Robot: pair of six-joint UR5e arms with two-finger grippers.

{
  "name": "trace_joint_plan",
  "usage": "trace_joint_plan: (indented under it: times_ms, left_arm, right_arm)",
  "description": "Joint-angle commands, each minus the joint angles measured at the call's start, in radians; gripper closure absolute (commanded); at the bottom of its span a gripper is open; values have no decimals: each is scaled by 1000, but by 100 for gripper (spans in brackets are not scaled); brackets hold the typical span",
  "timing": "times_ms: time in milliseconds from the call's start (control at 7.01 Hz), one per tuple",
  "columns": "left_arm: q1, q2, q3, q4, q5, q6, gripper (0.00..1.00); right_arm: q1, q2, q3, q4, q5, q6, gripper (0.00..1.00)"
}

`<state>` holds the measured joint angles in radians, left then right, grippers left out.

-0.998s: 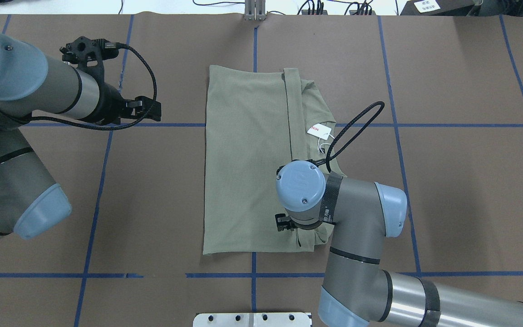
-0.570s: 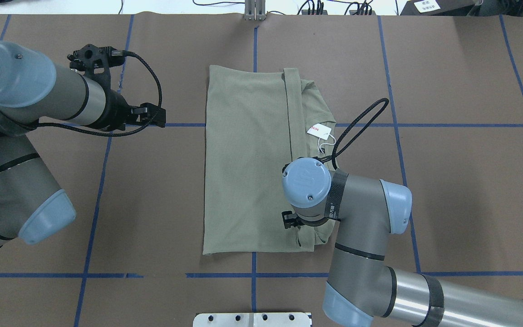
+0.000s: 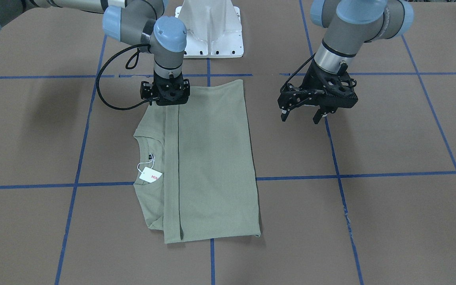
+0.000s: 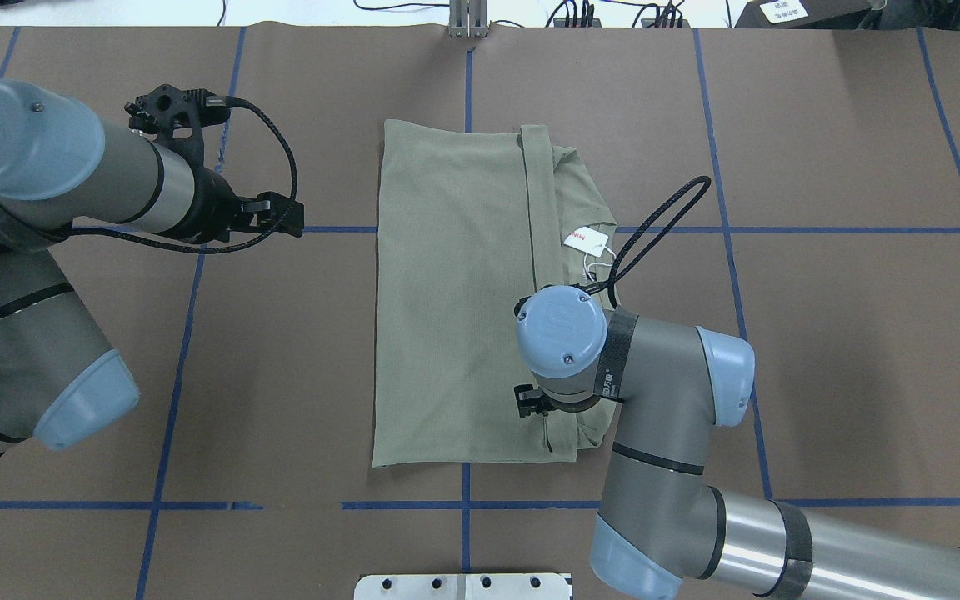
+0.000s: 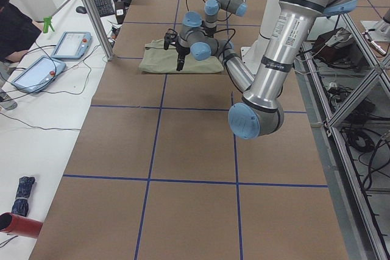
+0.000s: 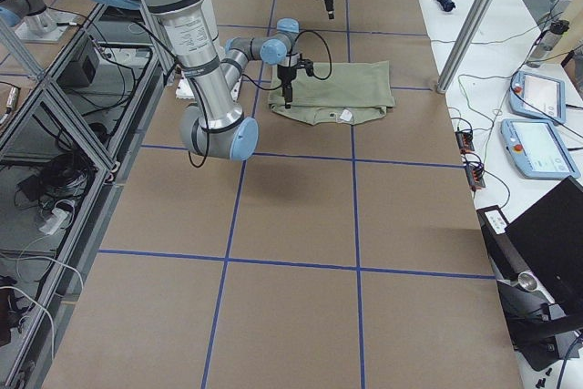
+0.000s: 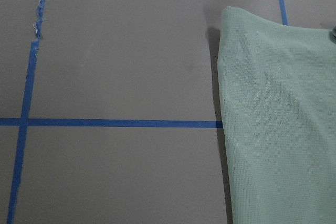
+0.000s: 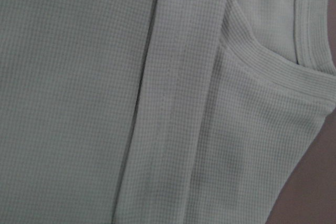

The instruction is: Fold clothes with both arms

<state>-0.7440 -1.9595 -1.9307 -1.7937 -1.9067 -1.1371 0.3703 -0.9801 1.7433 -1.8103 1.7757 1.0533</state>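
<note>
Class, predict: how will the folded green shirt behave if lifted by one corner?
Probably floppy: the knit shirt lies flat in soft layers, so it should drape and unfold. Likely light: thin fabric. Its hang tag would probably dangle on its string.

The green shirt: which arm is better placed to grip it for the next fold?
Right. The right gripper is directly above the shirt, near its robot-side edge. The left gripper, open, hangs over the table beside the shirt, apart from it.

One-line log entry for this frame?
shirt: folded, flat | left gripper: open, clear of shirt | right gripper: over shirt edge, jaws hidden
</note>
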Motion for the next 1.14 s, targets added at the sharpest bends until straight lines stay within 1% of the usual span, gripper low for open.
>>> trace_joint_plan:
  times_ms: [0,428,998]
  left_arm:
    - [0,1,-1,1,0,2,0]
    - [0,-1,1,1,0,-1,0]
    - [0,-5,1,-4,0,-6,0]
  right_arm:
    - [-1,12,-30,40,2,0,0]
    - [-2,8,-33,51,4,0,0]
    - [16,-6,-27,16,4,-1,0]
